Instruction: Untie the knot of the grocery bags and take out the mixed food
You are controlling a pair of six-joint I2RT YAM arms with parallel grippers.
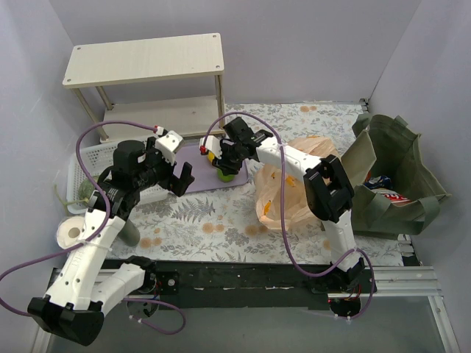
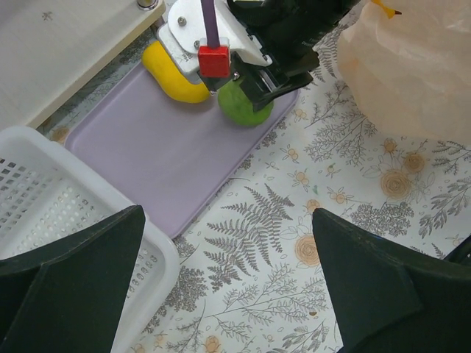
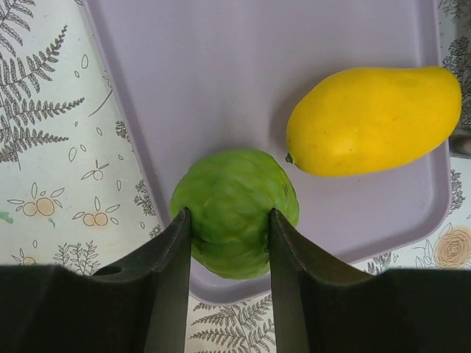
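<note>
Right end effector [image 3: 229, 220]: jaws partway closed on the green round fruit [image 3: 234, 184], one finger pressed to each flank, the fruit seated between the fingertips. The fruit sits over the near corner of the lavender tray [image 3: 243, 66], inside its rim; whether it rests on the tray or is lifted clear cannot be told. The yellow oval fruit [image 3: 372, 118] lies on its side on the same tray, just beside the green one and apart from the fingers. Left end effector [image 2: 228, 213]: jaws spread wide, holding nothing, hanging above the patterned worktop [image 2: 346, 220] next to the white basket [image 2: 44, 191] and near the tray's left side, well apart from both fruits. The grocery bag [image 2: 412, 66], peach-orange and crinkled, sits on the worktop just to the right of the tray; in the top view the right arm reaches across above it to the tray, so the bag lies behind that end effector, toward the arm's base, and neither end effector touches it. Its knot cannot be made out. The olive-green tote [image 1: 397, 169] stands further right, mouth open, with a snack packet [image 1: 391, 195] showing inside. A white shelf unit [image 1: 143, 59] stands at the back left.
</note>
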